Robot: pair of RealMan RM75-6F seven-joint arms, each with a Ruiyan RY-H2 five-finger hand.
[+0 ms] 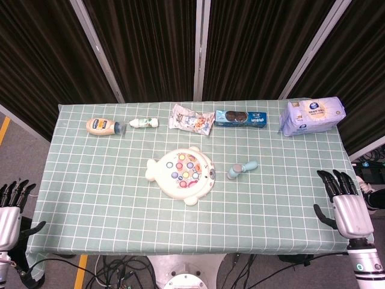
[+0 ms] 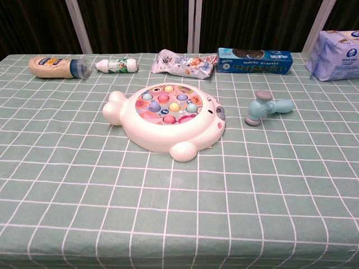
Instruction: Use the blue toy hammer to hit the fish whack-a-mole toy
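The cream fish whack-a-mole toy [image 1: 181,173] [image 2: 166,117] lies in the middle of the green checked table, its coloured pegs facing up. Just to its right the blue toy hammer [image 1: 242,168] [image 2: 266,107] lies on its side, untouched. My right hand [image 1: 345,203] hovers just inside the table's right edge, fingers spread and holding nothing. At the lower left corner, off the table, my left hand [image 1: 11,208] also has its fingers apart and is empty. Neither hand shows in the chest view.
Along the far edge lie a sauce bottle [image 1: 103,126], a small white bottle [image 1: 144,123], a snack bag [image 1: 191,119], a blue biscuit box [image 1: 240,117] and a tissue pack [image 1: 311,115].
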